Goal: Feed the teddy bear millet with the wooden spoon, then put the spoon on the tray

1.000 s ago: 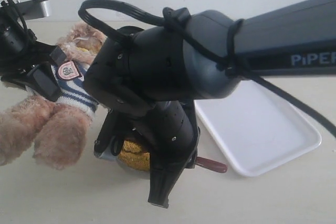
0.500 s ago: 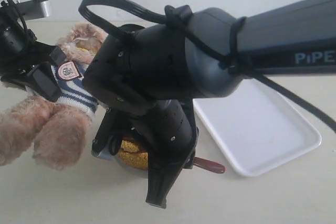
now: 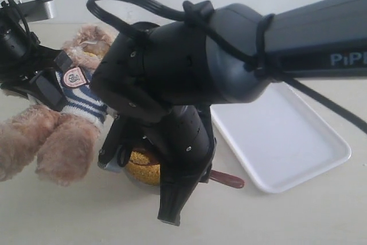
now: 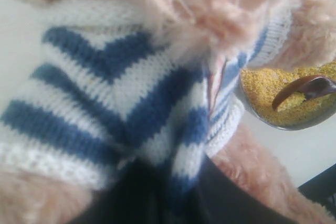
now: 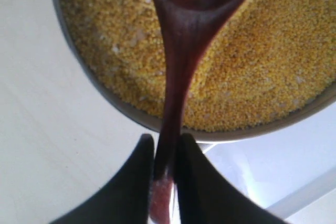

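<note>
The wooden spoon [image 5: 176,77] rests its round bowl in the millet [image 5: 273,66] that fills the metal bowl [image 5: 100,90], its slim handle pinched between the clenched jaws of the right gripper [image 5: 164,150]. In the exterior view, the teddy bear [image 3: 63,136] lies at the bowl's ten o'clock, its striped shirt [image 4: 105,103] grasped by the left gripper [image 4: 173,192]. The tray [image 3: 321,147] sits at three o'clock on the pale table [image 3: 287,216].
</note>
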Motion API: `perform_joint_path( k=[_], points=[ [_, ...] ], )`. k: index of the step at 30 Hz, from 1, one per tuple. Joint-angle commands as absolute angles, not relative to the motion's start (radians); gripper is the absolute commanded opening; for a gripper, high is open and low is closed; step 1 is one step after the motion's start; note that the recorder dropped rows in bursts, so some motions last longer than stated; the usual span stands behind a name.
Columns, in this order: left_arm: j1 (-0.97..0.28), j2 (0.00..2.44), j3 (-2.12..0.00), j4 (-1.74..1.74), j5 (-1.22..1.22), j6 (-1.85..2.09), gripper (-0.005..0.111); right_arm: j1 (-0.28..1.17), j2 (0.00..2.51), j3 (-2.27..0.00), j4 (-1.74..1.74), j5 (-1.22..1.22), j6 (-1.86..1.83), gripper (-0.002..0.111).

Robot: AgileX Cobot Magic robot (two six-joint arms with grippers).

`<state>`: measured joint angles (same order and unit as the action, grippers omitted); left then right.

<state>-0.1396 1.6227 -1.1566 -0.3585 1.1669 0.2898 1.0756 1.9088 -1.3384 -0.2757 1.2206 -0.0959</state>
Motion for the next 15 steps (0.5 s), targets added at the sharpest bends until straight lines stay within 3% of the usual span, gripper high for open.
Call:
perform_joint_path(
  k=[1,15],
  points=[
    [-0.137,1.612,-1.160,-0.377,1.174,0.300,0.004,1.051,1.883,-1.381,-0.245,1.221,-0.112,0.000],
    [-0.137,1.612,-1.160,-0.377,1.178,0.300,0.004,0.968,1.881,-1.418,-0.126,1.221,-0.216,0.000]
  ],
)
